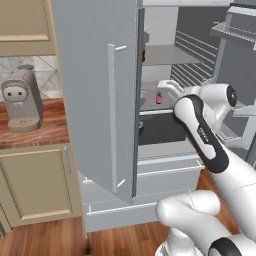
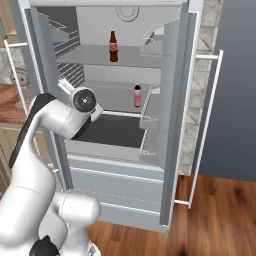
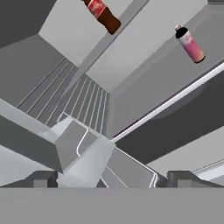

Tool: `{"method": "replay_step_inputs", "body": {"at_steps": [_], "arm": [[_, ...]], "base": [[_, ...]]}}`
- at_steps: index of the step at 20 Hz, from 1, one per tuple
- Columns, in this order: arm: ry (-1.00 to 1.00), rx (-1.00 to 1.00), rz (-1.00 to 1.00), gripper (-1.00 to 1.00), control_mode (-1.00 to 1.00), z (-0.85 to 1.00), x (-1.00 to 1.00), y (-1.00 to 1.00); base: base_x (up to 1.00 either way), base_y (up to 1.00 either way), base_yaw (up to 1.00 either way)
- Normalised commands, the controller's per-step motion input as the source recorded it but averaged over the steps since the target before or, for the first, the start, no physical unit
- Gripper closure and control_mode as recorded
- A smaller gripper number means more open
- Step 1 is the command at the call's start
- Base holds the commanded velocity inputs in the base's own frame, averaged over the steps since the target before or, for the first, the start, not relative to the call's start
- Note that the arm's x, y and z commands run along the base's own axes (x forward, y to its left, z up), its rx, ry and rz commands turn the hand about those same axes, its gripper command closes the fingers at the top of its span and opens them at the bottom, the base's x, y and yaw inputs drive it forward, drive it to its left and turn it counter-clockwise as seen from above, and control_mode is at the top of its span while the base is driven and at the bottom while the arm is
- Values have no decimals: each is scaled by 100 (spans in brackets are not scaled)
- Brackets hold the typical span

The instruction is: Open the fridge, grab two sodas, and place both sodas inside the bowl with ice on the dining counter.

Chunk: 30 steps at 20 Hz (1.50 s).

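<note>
The claw (image 3: 107,179) gapes wide and empty inside the fridge (image 2: 172,100), a rigid, slick cola bottle (image 2: 114,46) upright at upper centre, probably best pinched around its labelled body.

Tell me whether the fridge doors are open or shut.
Open. Both doors of the fridge are swung wide, showing its shelves, with a cola bottle upright on the upper one.

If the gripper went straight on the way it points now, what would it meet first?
Probably the fridge's ribbed inner side wall or the door bin beside it, not either soda; depth is unclear. The gripper is open, holding nothing.
</note>
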Motion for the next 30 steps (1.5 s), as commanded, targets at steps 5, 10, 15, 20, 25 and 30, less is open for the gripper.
{"method": "replay_step_inputs", "body": {"at_steps": [5,10,15,20,25,30], "arm": [[20,8,1,-100,-100,13,51,16],[13,12,9,-100,-100,1,27,25],[1,15,12,-100,-100,0,0,45],[0,11,7,-100,-100,0,0,47],[0,3,13,-100,-100,0,-33,42],[0,0,16,-100,-100,0,-49,51]], "base": [[0,0,0],[0,0,0],[0,0,0],[0,0,0],[0,0,0],[0,0,0]]}}
